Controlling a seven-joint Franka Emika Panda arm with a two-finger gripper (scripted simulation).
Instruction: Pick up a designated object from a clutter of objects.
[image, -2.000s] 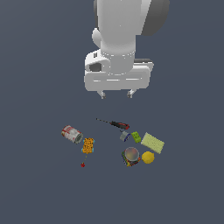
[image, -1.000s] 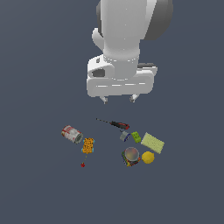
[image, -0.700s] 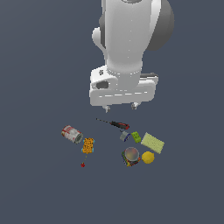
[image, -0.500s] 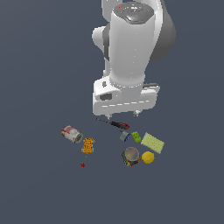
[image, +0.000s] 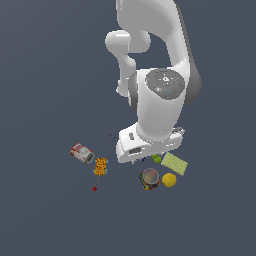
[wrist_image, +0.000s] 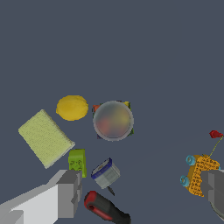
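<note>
We see our gripper (wrist_image: 142, 192) with jaws spread wide and empty, above the clutter; the pink-lidded can (wrist_image: 113, 120) stands upright just beside the yellow ball (wrist_image: 72, 107).

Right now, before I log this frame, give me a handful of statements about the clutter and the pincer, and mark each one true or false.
1. The can with the greyish-pink lid stands upright beside the yellow ball. True.
2. The pincer is shut on that can. False: its fingers are spread apart with nothing between them, and the can sits free on the surface.
3. The red-and-white can lies on its side at the exterior view's left of the orange patterned box. True.
4. The pale-green sponge is stacked on top of the yellow ball. False: it lies flat on the surface next to the ball.
5. The screwdriver's red-and-black handle shows between the two fingers in the wrist view. True.
</note>
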